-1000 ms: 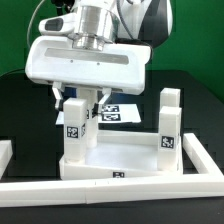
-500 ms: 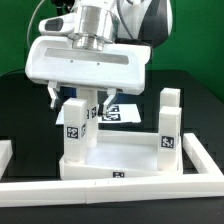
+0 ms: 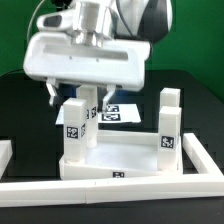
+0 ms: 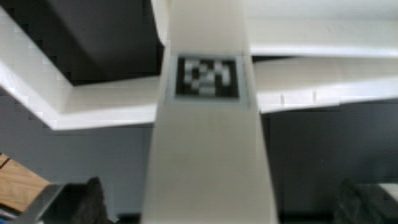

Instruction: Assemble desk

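Observation:
The white desk tabletop [image 3: 125, 158] lies in the near middle of the exterior view with four white legs standing upright in its corner sockets. Two legs stand at the exterior view's left, the other [image 3: 168, 122] two at its right. My gripper [image 3: 78, 98] hangs over a left leg, its fingers straddling the leg's top. In the wrist view the leg [image 4: 210, 130] runs up between the dark fingertips [image 4: 71, 202] with a gap on each side. The gripper [image 4: 222, 205] is open. The tabletop rim [image 4: 107, 95] shows behind the leg.
Long white border rails run along the front [image 3: 110, 190], the exterior view's right [image 3: 207, 160] and its left [image 3: 5, 152]. The marker board [image 3: 120, 112] lies flat behind the tabletop. The table surface is black.
My gripper body has stayed at the same height over a left leg. The legs and tabletop have not moved.

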You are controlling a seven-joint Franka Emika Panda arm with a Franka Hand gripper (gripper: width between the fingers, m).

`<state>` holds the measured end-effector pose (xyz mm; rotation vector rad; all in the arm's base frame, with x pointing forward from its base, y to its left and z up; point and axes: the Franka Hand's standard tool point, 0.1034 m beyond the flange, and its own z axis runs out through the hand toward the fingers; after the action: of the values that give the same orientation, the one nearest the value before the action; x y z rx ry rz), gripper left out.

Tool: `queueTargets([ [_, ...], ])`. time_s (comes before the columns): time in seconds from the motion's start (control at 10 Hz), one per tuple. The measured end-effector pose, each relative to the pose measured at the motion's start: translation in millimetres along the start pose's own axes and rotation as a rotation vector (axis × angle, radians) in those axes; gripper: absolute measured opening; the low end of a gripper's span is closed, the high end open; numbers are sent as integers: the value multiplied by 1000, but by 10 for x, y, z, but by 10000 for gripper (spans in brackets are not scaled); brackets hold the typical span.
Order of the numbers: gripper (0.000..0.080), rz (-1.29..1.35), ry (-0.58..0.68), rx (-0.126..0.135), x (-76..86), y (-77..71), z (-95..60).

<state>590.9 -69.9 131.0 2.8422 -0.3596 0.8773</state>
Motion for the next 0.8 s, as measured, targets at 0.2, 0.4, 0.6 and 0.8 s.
queueTargets([
  [0.2,649,22,-88,33,115,224,-106],
  [0.4,649,59,-188,73,202,364,-101],
  [0.6,649,107,-402,139,246,264,-83],
  [0.8,649,120,-569,170,269,68,-36],
])
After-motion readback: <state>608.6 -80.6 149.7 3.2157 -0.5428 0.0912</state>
